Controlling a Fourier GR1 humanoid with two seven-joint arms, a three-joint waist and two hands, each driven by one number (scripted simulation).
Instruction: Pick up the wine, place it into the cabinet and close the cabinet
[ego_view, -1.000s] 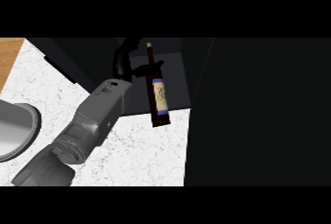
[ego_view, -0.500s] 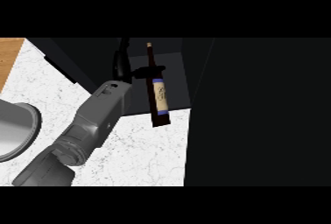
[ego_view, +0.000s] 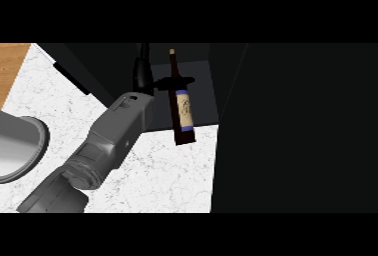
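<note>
The left hand (ego_view: 144, 75) has its fingers straight beside the wine (ego_view: 184, 114) at its 3 o'clock, the bottle's neck pointing to 12 into the cabinet (ego_view: 204, 92).

The grey forearm (ego_view: 111, 142) slants up from the lower left. Its black left hand (ego_view: 142, 75) is raised, fingers straight beside the wine bottle (ego_view: 184, 112) at the neck.

white marble counter (ego_view: 162, 182) | wood surface (ego_view: 12, 65) top-left | grey round rim (ego_view: 29, 150) left

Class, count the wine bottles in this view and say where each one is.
1. The wine bottle rests beside the open left hand, in the dark cabinet opening. Others may be hidden in the darkness.
</note>
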